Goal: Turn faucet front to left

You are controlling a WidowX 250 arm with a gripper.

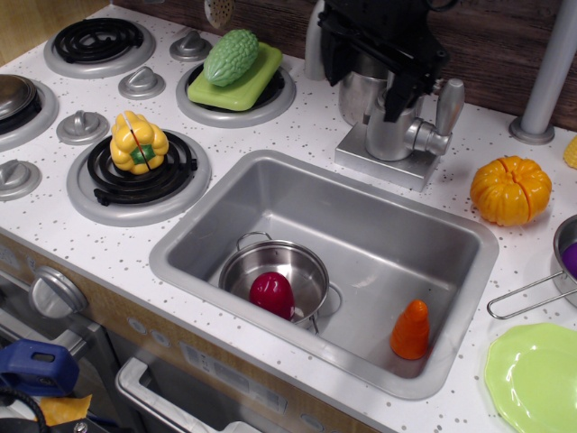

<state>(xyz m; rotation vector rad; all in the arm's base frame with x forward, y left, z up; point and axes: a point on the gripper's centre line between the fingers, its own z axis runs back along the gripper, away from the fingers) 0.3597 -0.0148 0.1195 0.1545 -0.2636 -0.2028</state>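
Note:
The silver-grey faucet (389,135) stands on its square base plate behind the sink (180,262). Its lever handle (446,106) sticks up on the right. Its spout pipe (315,41) shows at the left of my black gripper (368,79), pointing left and back, with most of it hidden. The gripper hangs over the faucet body from above, jaws spread, one finger (395,101) in front of the body. It holds nothing that I can see.
In the sink are a steel pot (302,266) holding a red piece (272,294) and an orange carrot (410,330). An orange pumpkin (510,189) and grey pole (552,72) are at the right. A yellow pepper (139,142) and green gourd (231,56) sit on burners.

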